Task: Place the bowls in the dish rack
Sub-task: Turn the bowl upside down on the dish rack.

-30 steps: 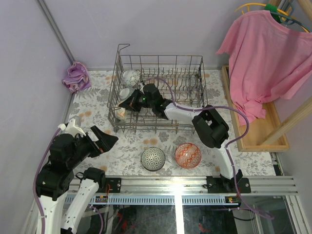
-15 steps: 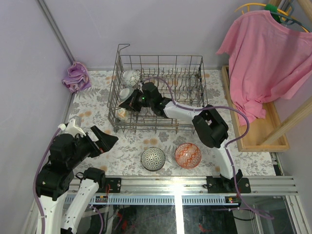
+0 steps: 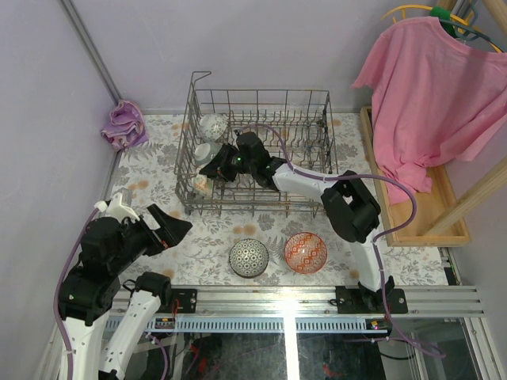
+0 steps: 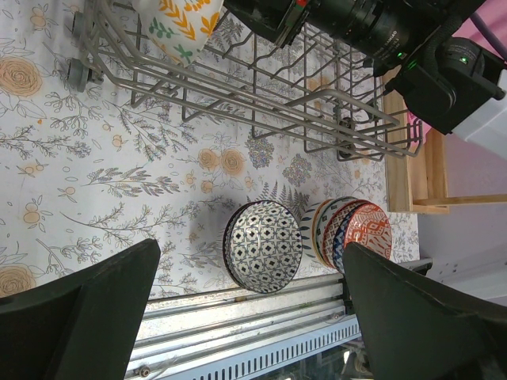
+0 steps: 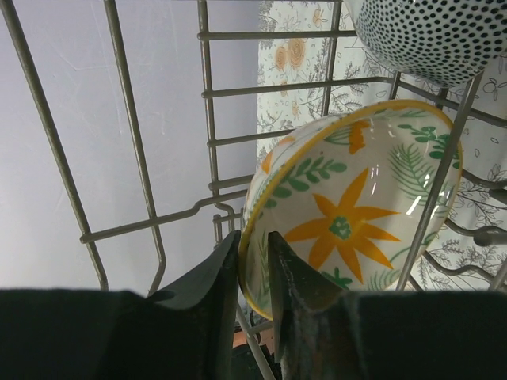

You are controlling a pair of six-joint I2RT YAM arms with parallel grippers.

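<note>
The right gripper [image 5: 253, 241] has shifted slightly inside the dish rack [image 3: 261, 91], where the flowered bowl [image 5: 348, 222] stands on edge at the left end, the fingers [image 5: 289, 269] straddling its rim, pinching or letting go unclear, so it looks loaded while other bowls [image 3: 249, 257] wait on the table [image 3: 158, 261].

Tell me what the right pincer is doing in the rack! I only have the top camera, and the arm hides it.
Observer: The right wrist camera shows the right pincer with one finger on each side of a floral bowl rim. The bowl stands tilted among the dish rack wires.
Operator: What's painted on it?
Observer: An orange flower with green leaves inside, and a yellow edge.
Operator: Is the red bowl near the arms just one bowl?
Observer: No. Side-on in the left wrist camera it tops a stack of several nested bowls.
</note>
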